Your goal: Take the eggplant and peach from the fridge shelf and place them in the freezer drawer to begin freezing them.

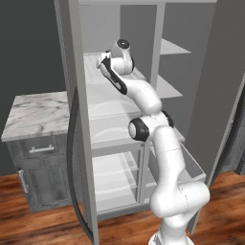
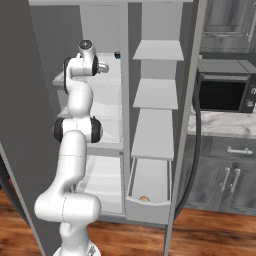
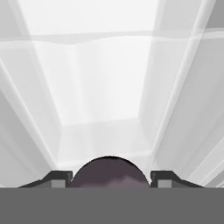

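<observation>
A: Dark walls and a wood floor frame the kitchen, with a marble counter [image 1: 36, 112] over grey cabinets at the far left of the left base view. What stands next to it?

B: An open fridge [image 1: 76, 119], pale inside, with white shelves stacked one above another. The white arm [image 1: 165, 158] rises from the floor in front and reaches in at the upper level.

A: And the gripper?

B: From the hand view, the gripper [image 3: 109, 179] has its two dark fingertips [image 3: 59, 178] set on either side of the eggplant [image 3: 109, 171], a dull dark-purple dome sitting right between them. They appear pressed against its sides, so I read it as clenched on the eggplant. White fridge walls and the fridge shelf [image 3: 103, 131] stretch beyond it.

A: Where is the peach?

B: In the right base view, low and right of the arm, the freezer drawer [image 2: 147, 205] is pulled out, and a small orange peach [image 2: 144, 198] lies inside near its front wall.

A: Anything further right?

B: A black microwave [image 2: 222, 92] on a marble counter, above grey cabinets.
</observation>
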